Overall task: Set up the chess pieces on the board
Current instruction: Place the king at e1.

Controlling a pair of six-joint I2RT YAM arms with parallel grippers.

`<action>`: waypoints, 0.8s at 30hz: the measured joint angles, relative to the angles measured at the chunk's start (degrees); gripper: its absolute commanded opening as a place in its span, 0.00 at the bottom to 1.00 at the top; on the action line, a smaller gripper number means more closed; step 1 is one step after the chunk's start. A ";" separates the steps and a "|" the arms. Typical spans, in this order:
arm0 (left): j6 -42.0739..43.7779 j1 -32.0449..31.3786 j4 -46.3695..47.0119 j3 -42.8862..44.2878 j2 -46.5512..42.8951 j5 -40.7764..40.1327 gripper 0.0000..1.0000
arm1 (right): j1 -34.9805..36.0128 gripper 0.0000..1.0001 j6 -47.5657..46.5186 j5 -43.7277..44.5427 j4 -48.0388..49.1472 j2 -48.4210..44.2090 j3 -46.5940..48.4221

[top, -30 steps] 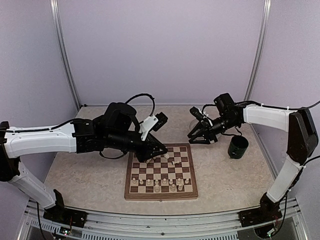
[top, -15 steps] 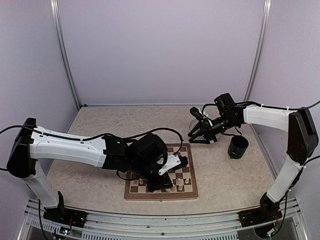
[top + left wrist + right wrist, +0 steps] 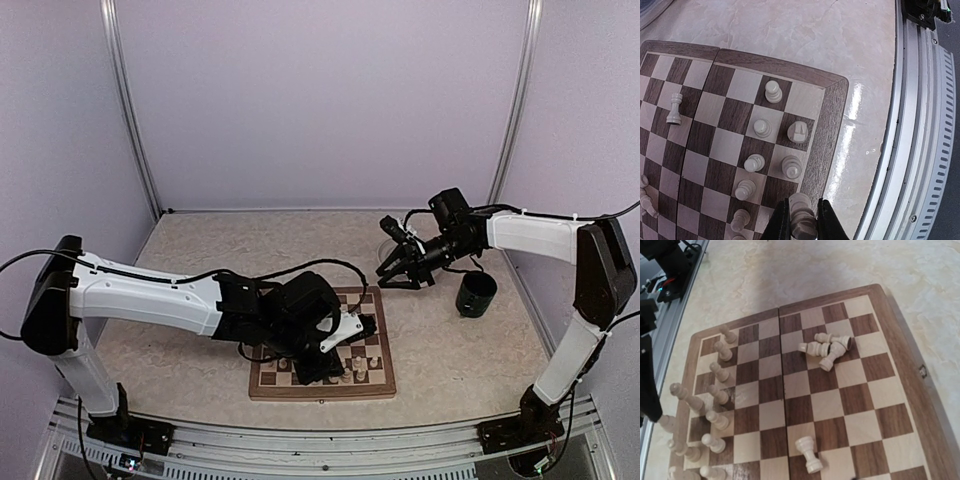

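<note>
Left gripper (image 3: 802, 230): fingers narrow, clamped on 1 pale chess piece (image 3: 801, 212), held upright at the board (image 3: 834, 127) edge row nearest the rail (image 3: 900, 150). Cannot tell if it touches the square. Other pieces (image 3: 791, 166) stand beside it in 2 rows. 1 rook (image 3: 674, 108) lies on its side alone further in. Right gripper (image 3: 402, 277): fingers spread, empty, just past the board's far right corner, near a dark cup (image 3: 476, 294). Toppled pieces (image 3: 824, 346) lie in a cluster mid-board.
</note>
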 measured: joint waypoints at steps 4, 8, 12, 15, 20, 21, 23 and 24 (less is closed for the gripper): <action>-0.15 0.00 0.11 0.00 0.52 -0.37 0.10 | 0.00 0.43 0.00 0.00 0.00 0.00 -0.02; -0.28 0.17 0.50 0.00 0.81 -0.48 0.10 | 0.00 0.43 0.00 0.00 0.00 0.00 -0.11; -0.44 0.48 0.79 0.00 0.81 -0.74 0.10 | 0.00 0.43 0.00 0.00 0.00 0.00 -0.20; -0.42 0.70 0.79 -0.02 0.85 -0.79 0.10 | 0.00 0.43 -0.02 0.00 -0.02 0.00 -0.28; -0.39 0.98 0.72 -0.02 1.62 -0.79 0.11 | 0.00 0.43 -0.02 -0.02 0.00 0.00 -0.33; -0.37 1.03 0.72 0.00 1.84 -0.79 0.11 | 0.00 0.43 -0.02 -0.02 0.00 0.00 -0.33; -0.37 1.09 0.66 -0.02 2.14 -0.79 0.11 | 0.00 0.43 -0.02 -0.02 0.00 0.00 -0.33; -0.35 1.11 0.63 -0.02 2.32 -0.79 0.12 | 0.00 0.43 -0.02 -0.02 0.00 0.00 -0.33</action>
